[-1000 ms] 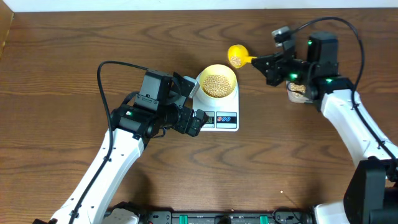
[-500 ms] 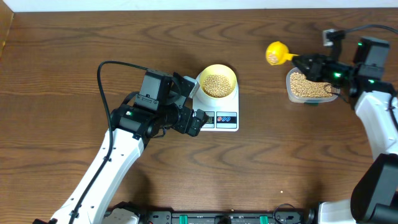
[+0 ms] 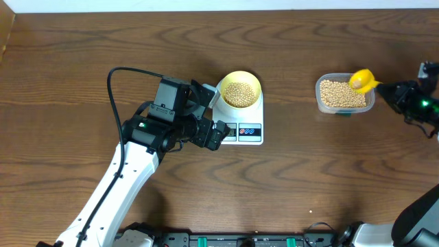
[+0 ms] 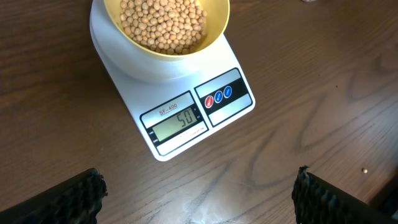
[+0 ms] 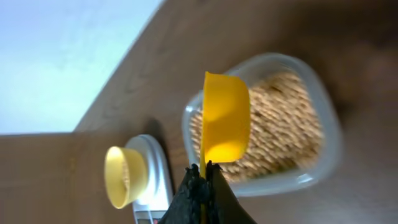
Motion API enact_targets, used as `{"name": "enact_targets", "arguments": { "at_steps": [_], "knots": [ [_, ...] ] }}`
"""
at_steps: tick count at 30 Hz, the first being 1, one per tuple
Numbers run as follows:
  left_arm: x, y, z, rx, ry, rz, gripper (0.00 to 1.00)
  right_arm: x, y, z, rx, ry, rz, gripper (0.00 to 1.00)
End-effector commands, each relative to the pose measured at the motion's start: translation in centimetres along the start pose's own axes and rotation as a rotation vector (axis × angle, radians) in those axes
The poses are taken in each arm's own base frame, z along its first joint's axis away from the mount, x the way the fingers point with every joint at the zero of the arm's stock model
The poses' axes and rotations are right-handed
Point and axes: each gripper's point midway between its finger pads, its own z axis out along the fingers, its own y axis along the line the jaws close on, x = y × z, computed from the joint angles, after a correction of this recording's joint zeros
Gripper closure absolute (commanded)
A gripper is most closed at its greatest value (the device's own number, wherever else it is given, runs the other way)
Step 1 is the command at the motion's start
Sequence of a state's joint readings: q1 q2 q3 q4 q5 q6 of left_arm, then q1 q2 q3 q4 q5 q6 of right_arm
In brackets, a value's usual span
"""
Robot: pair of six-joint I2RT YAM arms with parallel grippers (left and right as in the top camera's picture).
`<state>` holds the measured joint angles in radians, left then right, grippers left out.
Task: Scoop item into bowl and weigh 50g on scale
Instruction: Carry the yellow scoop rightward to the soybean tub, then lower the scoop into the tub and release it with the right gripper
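A small pale yellow bowl (image 3: 240, 77) filled with beige beans (image 3: 240, 94) stands on the white scale (image 3: 252, 136). In the left wrist view the scale (image 4: 186, 134) shows 50 on its display, with the bowl (image 4: 143, 53) and its beans (image 4: 163, 22) above it. My left gripper (image 3: 213, 116) stands open beside the scale's left edge, empty (image 4: 199, 205). My right gripper (image 3: 389, 89) is shut on the handle of a bright yellow spoon (image 3: 361, 80). The spoon (image 5: 225, 118) hangs tilted over the tub, to the left of my right gripper (image 5: 204, 177).
A clear plastic tub (image 3: 319, 96) with many beans (image 5: 286, 124) sits at the right, its rim (image 5: 329, 143) under the spoon. The left arm's black cable (image 3: 113, 89) loops over the table to the left of the scale. Brown wood tabletop surrounds everything.
My right arm has swung right, carrying the spoon from beside the bowl to above the tub. The left arm, the bowl and the scale have not moved.
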<state>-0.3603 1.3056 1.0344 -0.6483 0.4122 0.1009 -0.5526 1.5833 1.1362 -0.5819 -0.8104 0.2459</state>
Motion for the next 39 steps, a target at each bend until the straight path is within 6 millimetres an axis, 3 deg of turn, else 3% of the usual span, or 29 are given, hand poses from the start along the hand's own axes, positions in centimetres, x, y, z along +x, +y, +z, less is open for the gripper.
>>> {"name": "enact_targets", "arguments": {
  "at_steps": [1, 4, 14, 18, 20, 24, 27, 31, 34, 39],
  "knots": [
    [0.1, 0.1, 0.1, -0.005, 0.003, -0.005, 0.02, 0.5, -2.0, -0.6, 0.146, -0.003, 0.026, 0.99],
    [0.1, 0.1, 0.1, -0.005, 0.003, -0.005, 0.02, 1.2, -3.3, -0.6, 0.229, 0.018, 0.046, 0.99],
    [0.1, 0.1, 0.1, -0.006, 0.004, -0.006, 0.02, 1.8, -1.1, 1.6, 0.203, 0.046, -0.041, 0.98],
    [0.1, 0.1, 0.1, -0.006, 0.003, -0.005, 0.02, 1.6, -1.6, 1.8, 0.26, 0.03, -0.043, 0.97],
    [0.1, 0.1, 0.1, -0.006, 0.004, -0.006, 0.02, 1.6, -1.6, 1.8, 0.262, 0.027, -0.026, 0.66],
    [0.1, 0.1, 0.1, -0.006, 0.004, -0.006, 0.02, 1.6, -1.6, 1.8, 0.264, 0.027, -0.027, 0.41],
    [0.1, 0.1, 0.1, -0.006, 0.003, -0.005, 0.02, 1.6, -1.8, 1.6, 0.268, 0.027, -0.019, 0.32],
    [0.1, 0.1, 0.1, -0.006, 0.003, -0.005, 0.02, 1.2, -2.8, 0.4, 0.315, 0.003, 0.0, 0.05],
    [0.1, 0.1, 0.1, -0.006, 0.003, -0.005, 0.02, 1.4, -5.4, -2.0, 0.498, -0.019, 0.025, 0.01],
    [0.1, 0.1, 0.1, -0.005, 0.004, -0.006, 0.02, 1.7, -6.6, -4.7, 0.625, -0.049, 0.04, 0.01]
  ]
}}
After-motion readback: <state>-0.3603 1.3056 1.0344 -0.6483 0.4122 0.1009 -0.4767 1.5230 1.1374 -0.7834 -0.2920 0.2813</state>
